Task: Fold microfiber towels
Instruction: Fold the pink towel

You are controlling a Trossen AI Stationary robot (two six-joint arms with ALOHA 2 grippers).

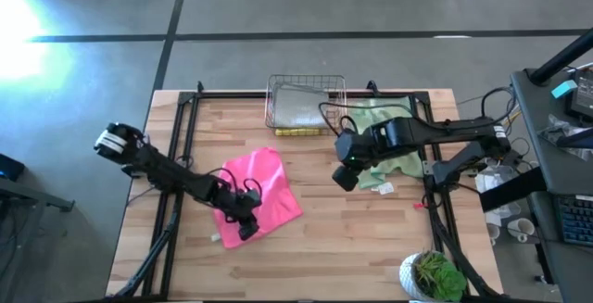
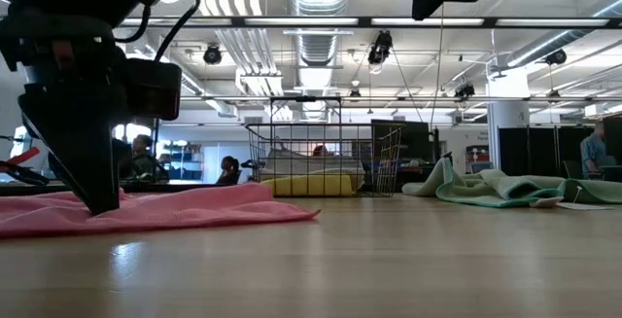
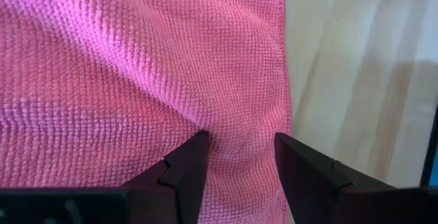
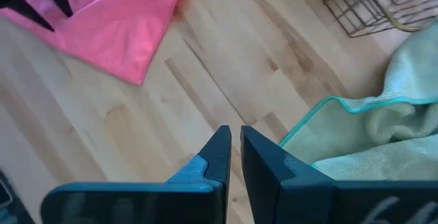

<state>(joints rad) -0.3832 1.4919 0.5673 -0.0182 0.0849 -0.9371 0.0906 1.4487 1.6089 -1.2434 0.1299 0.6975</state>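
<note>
A hot pink towel [image 1: 259,192] lies spread on the wooden table, left of the middle. My left gripper [image 1: 246,229] is down on its near left part, open; in the low view it comes down onto the pink towel [image 2: 175,209]. My right gripper [image 1: 345,175] hangs shut above the table with nothing in it, beside a heap of green towels [image 1: 389,150], which also shows in the right wrist view [image 4: 373,138]. A grey towel [image 1: 301,108] and a yellow one [image 1: 296,131] lie in the wire basket [image 1: 274,99] at the far edge. My left gripper sets both open fingertips [image 3: 188,159] on the pink towel from above, slanting down, close to one hemmed edge [image 3: 284,94]. A low ridge of cloth [image 3: 239,148] stands between the fingers, which are not shut on it. The towel lies on the table.
A potted plant [image 1: 432,275] stands at the near right corner. A small white tag [image 1: 385,189] lies by the green heap. Black frame rails [image 1: 176,145] run along both table sides. Bare wood [image 1: 352,238] lies between the arms toward the near edge.
</note>
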